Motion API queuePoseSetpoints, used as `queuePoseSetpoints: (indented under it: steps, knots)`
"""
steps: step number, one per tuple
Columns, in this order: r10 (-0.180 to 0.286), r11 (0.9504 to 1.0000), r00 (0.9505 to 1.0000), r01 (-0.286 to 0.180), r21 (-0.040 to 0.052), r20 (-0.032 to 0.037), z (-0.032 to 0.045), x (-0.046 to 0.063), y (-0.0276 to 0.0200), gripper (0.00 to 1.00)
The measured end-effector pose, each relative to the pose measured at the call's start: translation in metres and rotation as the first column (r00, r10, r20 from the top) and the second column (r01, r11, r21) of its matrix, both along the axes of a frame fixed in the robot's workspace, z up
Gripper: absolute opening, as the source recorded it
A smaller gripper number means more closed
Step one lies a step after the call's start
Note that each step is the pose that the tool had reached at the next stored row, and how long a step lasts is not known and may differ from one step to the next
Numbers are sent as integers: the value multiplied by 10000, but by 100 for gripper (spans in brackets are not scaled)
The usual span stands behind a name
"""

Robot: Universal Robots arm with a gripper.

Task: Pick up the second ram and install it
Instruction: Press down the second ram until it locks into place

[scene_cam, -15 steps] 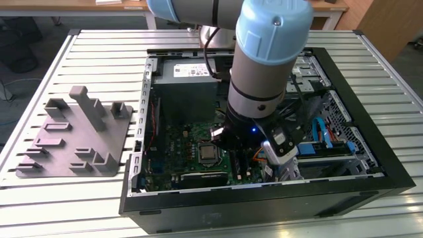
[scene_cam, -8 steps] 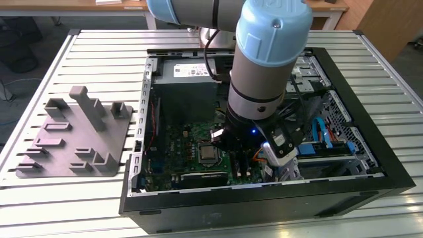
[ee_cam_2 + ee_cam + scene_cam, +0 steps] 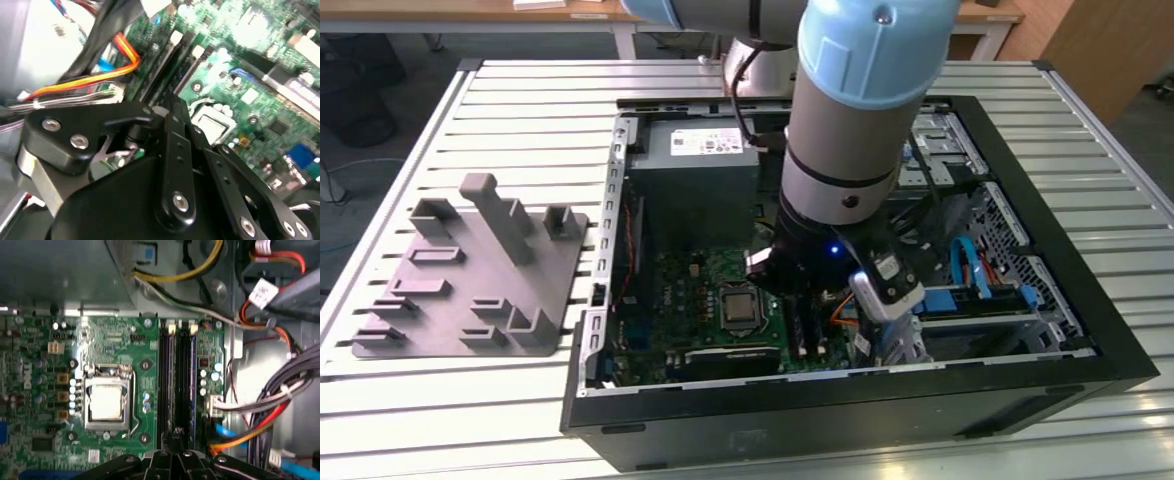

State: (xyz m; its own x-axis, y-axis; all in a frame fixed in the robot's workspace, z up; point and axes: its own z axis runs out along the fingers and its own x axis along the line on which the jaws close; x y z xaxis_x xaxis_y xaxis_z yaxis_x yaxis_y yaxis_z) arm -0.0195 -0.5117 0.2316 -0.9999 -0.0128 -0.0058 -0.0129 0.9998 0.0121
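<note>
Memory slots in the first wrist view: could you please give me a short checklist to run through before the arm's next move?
1. Gripper lined up with the memory slots: ok, it sits at their near end.
2. Second ram held in the gripper: no.
3. White latches at the slots' far end ready to take a stick: cannot tell.
4. Orange cable clear of the slots: ok, it runs beside them, not across.
5. Case open, with the arm reaching down inside: ok.
</note>
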Motion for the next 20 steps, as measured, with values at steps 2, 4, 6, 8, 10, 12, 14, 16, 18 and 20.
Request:
queuePoseSetpoints:
  steps: [2, 4, 6, 8, 10, 12, 14, 16, 18, 20]
  knots:
    - [0, 10000, 10000, 0, -2, -1, 1, 1, 87, 10]
    - [-1, 10000, 10000, 1, -1, 0, 0, 1, 170, 10]
    - [-1, 10000, 10000, 1, 0, 0, 0, 2, 210, 10]
    - [0, 10000, 10000, 0, -4, -2, 17, 2, 213, 10]
    - [0, 10000, 10000, 0, -3, -1, 86, 2, 214, 10]
    - [0, 10000, 10000, 0, -1, 0, 147, 1, 214, 10]
    - [0, 10000, 10000, 0, 0, 0, 163, 2, 214, 10]
    - [0, 10000, 10000, 0, 1, 0, 163, 2, 214, 10]
    - [0, 10000, 10000, 0, 0, 0, 164, 2, 214, 10]
    - [0, 10000, 10000, 0, -1, 0, 164, 2, 214, 10]
